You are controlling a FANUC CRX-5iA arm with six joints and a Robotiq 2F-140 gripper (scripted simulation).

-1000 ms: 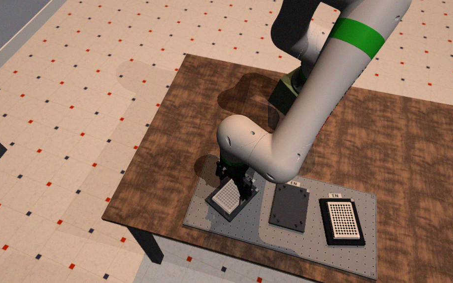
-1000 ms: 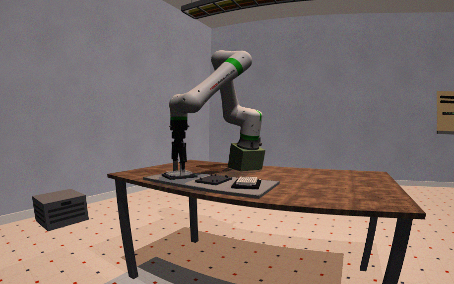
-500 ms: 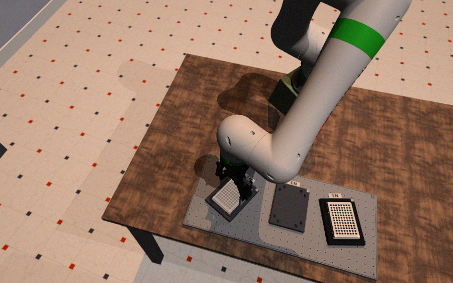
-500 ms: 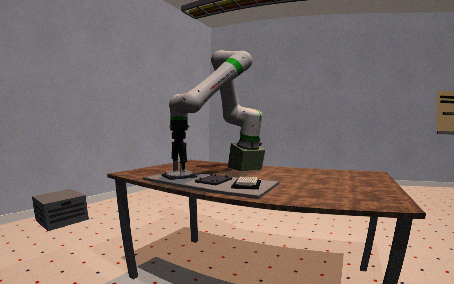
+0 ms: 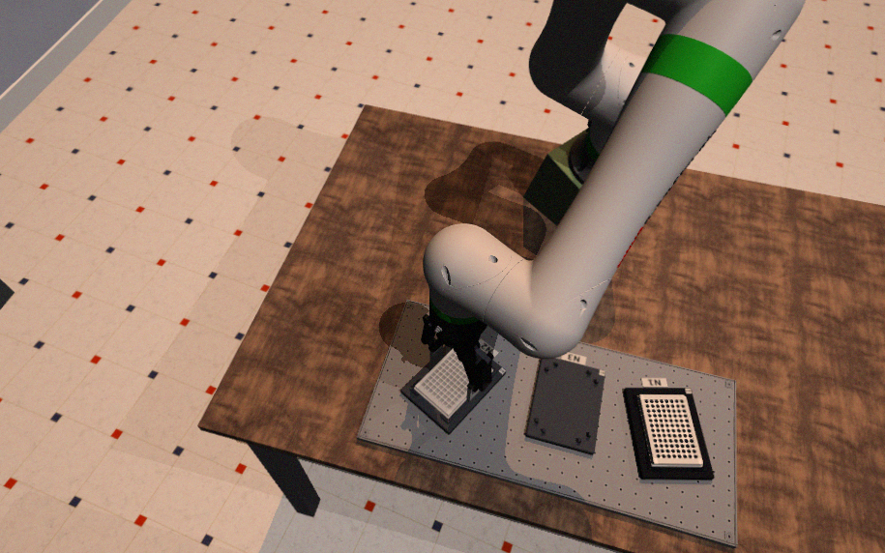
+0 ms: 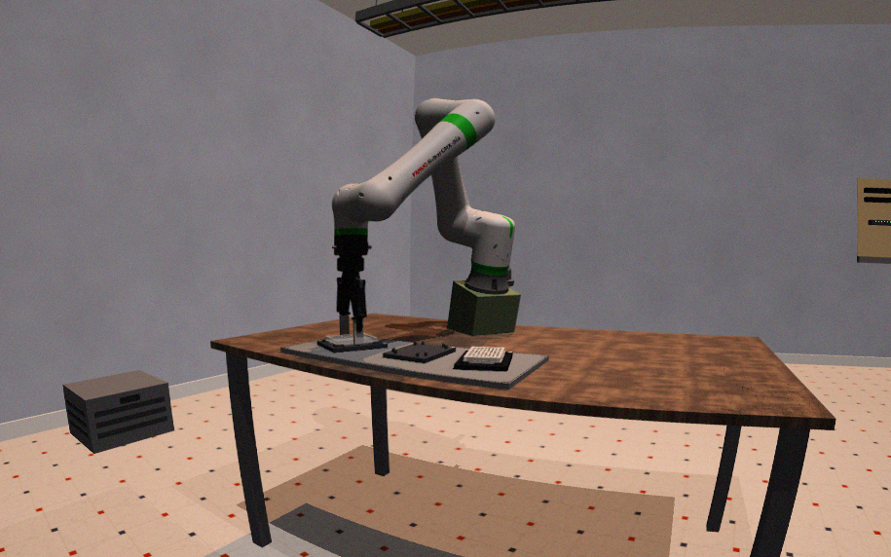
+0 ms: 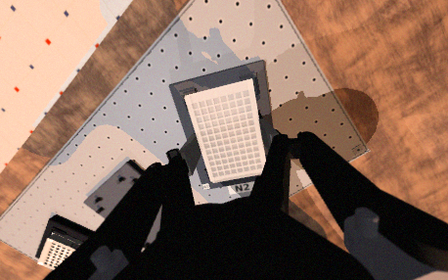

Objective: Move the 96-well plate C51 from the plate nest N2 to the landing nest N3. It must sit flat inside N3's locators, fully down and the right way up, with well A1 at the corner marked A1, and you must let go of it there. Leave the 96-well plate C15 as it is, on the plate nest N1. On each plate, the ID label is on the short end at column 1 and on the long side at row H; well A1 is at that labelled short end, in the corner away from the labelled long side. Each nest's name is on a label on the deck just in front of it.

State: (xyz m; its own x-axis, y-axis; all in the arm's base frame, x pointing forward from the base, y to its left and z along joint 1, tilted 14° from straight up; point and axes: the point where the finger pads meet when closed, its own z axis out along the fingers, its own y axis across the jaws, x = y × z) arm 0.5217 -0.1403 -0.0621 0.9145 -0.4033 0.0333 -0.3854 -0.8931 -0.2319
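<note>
Grey walls, tiled floor, wooden worktop (image 5: pixel 776 288) carrying a perforated deck plate (image 5: pixel 637 474) with three nests in a row. Plate C51 (image 5: pixel 442 384) sits in nest N2 (image 5: pixel 456 422) at the 9 o'clock end of the deck in the top view, and that nest is skewed against the other two, so the plate's long axis runs roughly 1 to 7 o'clock there, not square to the deck. The pincer (image 7: pixel 230 149) is down over it and pinching C51 across its short width, one finger on each long side near the N2-label end; fingers stopped on the plate rather than closing through. Gripping across the narrow dimension is probably the only span that fits the jaw, and it leaves both short ends free. In the wrist view the long axis runs about 12 to 6 o'clock. Can't read C51's ID label, so A1's corner is unconfirmed. Plate looks seated, not lifted yet. N3 (image 5: pixel 564 405) is the bare dark nest in the middle, square to the deck, so I'd expect a yaw correction during transfer. C15 (image 5: pixel 670 429) sits in N1 (image 5: pixel 637 439) at the 3 o'clock end, well apart from the arm.
</note>
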